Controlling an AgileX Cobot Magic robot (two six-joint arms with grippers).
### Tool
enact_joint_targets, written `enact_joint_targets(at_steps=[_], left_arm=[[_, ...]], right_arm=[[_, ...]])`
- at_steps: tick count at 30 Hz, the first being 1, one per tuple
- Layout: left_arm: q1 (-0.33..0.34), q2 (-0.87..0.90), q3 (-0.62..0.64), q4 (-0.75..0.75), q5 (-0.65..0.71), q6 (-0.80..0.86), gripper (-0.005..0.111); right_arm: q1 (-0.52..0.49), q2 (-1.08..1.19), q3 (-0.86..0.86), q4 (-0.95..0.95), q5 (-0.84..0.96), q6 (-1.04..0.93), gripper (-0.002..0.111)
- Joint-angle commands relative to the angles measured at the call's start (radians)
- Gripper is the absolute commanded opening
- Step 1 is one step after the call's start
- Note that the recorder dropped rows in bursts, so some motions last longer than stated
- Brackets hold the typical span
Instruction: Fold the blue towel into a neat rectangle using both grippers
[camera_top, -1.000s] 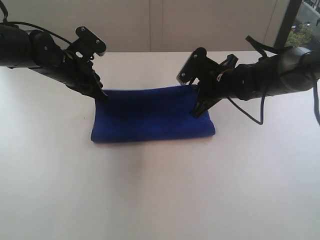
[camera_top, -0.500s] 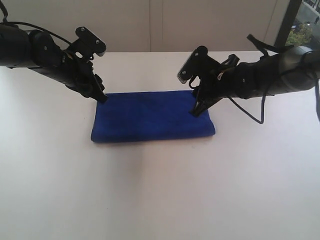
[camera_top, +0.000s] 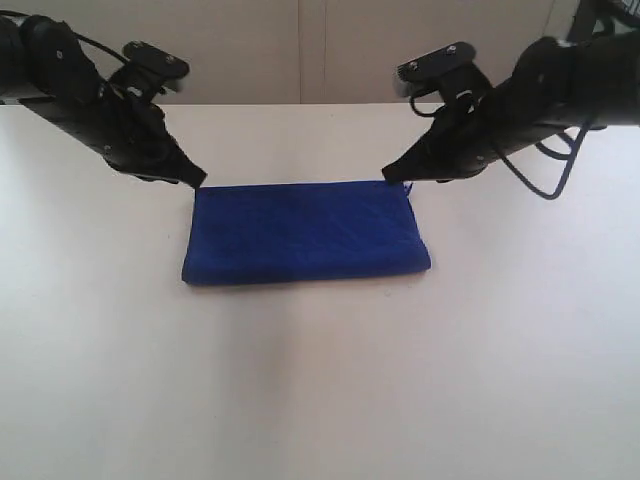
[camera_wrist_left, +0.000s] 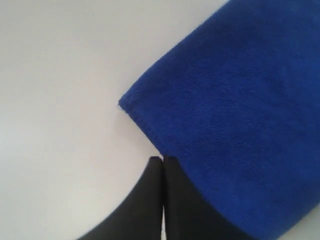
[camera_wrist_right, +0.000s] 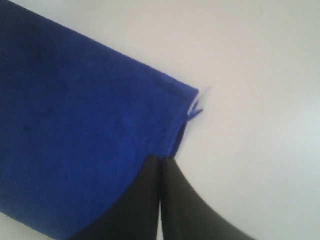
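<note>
Plain white table (camera_top: 320, 400), one towel (camera_top: 305, 232) lying mid-table in a tidy folded rectangle. The two grippers have just let go of its far corners and backed off. The left gripper (camera_top: 197, 180) hangs by the far-left corner and the right gripper (camera_top: 392, 175) by the far-right, both with fingers pressed together, empty. Looks basically done to me. One thread tag (camera_wrist_right: 195, 107) pokes out.

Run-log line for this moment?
blue towel: folded, flat | left tool: shut, empty, by corner | right tool: shut, empty, by corner
</note>
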Motion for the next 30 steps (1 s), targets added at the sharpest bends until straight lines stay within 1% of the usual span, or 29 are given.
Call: enact_joint_targets(at_steps=[1, 5, 10, 12, 17, 22, 30], left_arm=[[0.066, -0.013, -0.067, -0.035, 0.076, -0.175, 0.0], [0.072, 0.023, -0.097, -0.167, 0.16, -0.158, 0.0], [0.037, 0.095, -0.097, -0.381, 0.248, -0.032, 0.0], [0.024, 0.119, -0.097, -0.432, 0.27, 0.019, 0.0], [0.024, 0.136, -0.097, -0.446, 0.338, 0.021, 0.0], [0.024, 0.14, -0.097, -0.442, 0.407, 0.043, 0.0], [0.024, 0.177, -0.057, -0.358, 0.392, 0.043, 0.0]], right_arm=[[-0.064, -0.001, -0.087, -0.001, 0.196, 0.141, 0.0], [-0.047, 0.03, -0.11, 0.049, 0.263, 0.142, 0.0], [-0.011, 0.091, -0.11, 0.114, 0.278, 0.139, 0.0], [0.001, 0.106, -0.11, 0.158, 0.278, 0.115, 0.0], [0.023, 0.114, -0.11, 0.267, 0.285, 0.03, 0.0], [0.023, 0.134, -0.108, 0.271, 0.279, 0.028, 0.0], [0.023, 0.209, -0.108, 0.293, 0.282, 0.024, 0.0]])
